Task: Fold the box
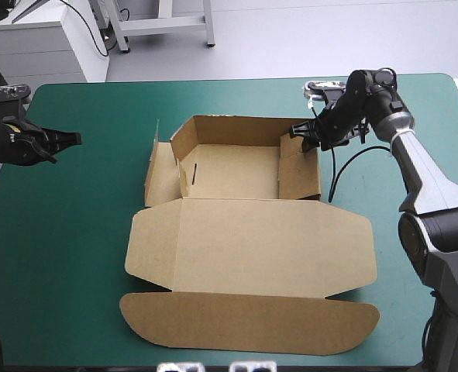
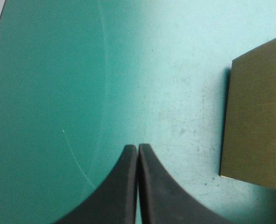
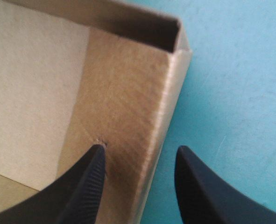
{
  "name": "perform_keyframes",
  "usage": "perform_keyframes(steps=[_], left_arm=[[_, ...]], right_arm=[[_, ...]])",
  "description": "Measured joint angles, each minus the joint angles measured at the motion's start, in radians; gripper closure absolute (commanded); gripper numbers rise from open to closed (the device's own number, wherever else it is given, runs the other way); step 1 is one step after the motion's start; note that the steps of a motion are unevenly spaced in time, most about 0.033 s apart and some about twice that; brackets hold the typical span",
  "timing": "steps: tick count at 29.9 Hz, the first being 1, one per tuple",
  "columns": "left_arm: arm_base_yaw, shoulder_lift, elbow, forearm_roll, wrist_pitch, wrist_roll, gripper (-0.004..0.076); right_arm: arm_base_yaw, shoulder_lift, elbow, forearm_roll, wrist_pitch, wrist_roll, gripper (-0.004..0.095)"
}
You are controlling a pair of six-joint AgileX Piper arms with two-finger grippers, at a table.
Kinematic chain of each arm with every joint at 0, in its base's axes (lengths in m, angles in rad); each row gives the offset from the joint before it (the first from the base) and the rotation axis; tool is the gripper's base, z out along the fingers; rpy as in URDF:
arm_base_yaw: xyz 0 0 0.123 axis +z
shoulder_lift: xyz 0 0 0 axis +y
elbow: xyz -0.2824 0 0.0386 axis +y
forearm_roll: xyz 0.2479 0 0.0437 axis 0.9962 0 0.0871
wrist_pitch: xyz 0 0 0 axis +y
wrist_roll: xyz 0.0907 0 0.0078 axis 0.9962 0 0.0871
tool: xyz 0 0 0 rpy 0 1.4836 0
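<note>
Teal-green table (image 1: 58, 271) — the brown box (image 1: 252, 248) lies on it, lid flat.

No text, label, brand, number or sign can be read in any of the views. The board of the box (image 1: 252, 244) is seen as plain brown, and nothing is written on the teal-green cover (image 1: 74, 232).
</note>
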Motion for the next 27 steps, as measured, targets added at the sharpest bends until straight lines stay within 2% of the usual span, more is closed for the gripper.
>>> perform_keyframes(steps=[12,16,21,27], left_arm=[[0.033,0.000,0.000,-0.024,-0.028,0.054,0.0732],[0.033,0.000,0.000,-0.033,-0.030,0.073,0.0732],[0.033,0.000,0.000,-0.040,-0.033,0.077,0.0732],[0.033,0.000,0.000,-0.069,-0.031,0.103,0.0732]], right_arm=[[0.000,-0.234,-0.044,-0.009,0.016,0.063,0.0463],[0.000,-0.286,0.028,-0.009,0.016,0.069,0.0463],[0.000,-0.279,0.168,-0.007,0.013,0.067,0.0464],[0.000,-0.197,0.223,0.050,-0.058,0.040,0.0464]])
